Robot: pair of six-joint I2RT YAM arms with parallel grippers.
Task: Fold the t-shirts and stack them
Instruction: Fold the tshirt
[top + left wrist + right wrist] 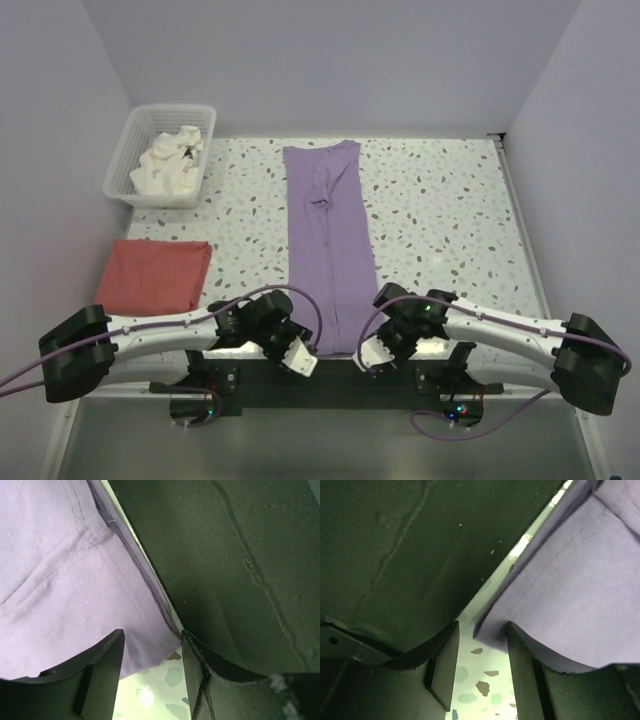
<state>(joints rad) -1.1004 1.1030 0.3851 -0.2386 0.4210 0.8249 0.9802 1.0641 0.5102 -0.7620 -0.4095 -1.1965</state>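
Speckled table (pixel 450 200). The purple t-shirt (pixel 330 230) lies down its middle as a long narrow strip, near hem at the near table edge. The white basket (pixel 118 170) at far left holds white garments (pixel 170 160). The red folded t-shirt (pixel 155 275) sits near left, well apart from the purple one. The left gripper (pixel 152 640) has its jaws apart with nothing pinched, and the near-left hem corner lies between the fingers. The right gripper (pixel 483 630) is likewise spread, near-right corner just inside. The step looks like grabbing both hem corners for the crosswise fold. You should close both together and catch every layer, not just the top ply. Lift level and carry evenly toward the collar so the strip doesn't skew.
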